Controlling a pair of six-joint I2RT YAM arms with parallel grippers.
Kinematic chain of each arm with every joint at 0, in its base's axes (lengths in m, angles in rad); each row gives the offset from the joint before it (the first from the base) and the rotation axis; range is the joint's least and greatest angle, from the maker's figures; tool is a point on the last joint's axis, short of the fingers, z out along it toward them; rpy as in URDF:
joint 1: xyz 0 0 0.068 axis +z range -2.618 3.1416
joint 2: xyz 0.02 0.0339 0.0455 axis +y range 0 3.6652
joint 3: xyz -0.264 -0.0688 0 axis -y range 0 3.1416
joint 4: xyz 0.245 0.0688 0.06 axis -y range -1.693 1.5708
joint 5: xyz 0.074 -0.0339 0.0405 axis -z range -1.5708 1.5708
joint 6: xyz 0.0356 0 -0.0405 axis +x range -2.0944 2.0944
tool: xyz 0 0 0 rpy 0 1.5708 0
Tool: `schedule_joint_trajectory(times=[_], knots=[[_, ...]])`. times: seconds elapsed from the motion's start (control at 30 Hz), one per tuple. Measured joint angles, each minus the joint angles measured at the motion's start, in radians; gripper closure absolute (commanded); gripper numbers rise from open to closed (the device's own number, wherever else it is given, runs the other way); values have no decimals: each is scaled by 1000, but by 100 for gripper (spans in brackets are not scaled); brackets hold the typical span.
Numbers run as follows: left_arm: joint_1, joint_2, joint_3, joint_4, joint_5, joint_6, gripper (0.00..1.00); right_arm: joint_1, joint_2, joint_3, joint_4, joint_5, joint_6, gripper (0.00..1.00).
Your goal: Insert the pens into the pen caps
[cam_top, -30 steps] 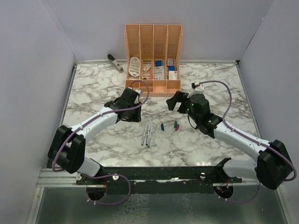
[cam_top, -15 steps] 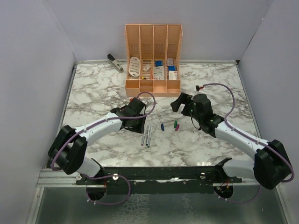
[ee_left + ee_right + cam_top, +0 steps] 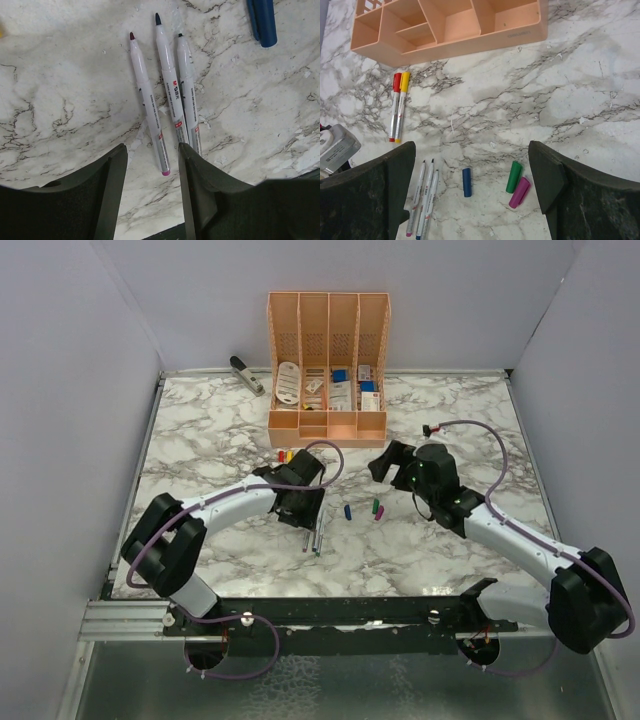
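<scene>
Work is partly done: two capped pens (image 3: 399,106), red and yellow, lie at the upper left of the right wrist view, near the tray (image 3: 510,35). Three bare pens (image 3: 167,95) lie side by side in the middle. The blue cap (image 3: 466,182), green cap (image 3: 514,176) and pink cap (image 3: 519,192) lie loose beside them. The left claw (image 3: 151,150) is partly open right over the bare pens; a second ago it was further up and left. The right claw (image 3: 471,147) hangs spread wide above the caps.
</scene>
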Motion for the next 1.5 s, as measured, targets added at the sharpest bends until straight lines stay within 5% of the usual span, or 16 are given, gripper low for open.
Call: schedule_joint_trajectory(times=[1.5], knots=[[-24,160,127,-116,-106,-19,56,0,-18,-4,-14,10,-38,7]])
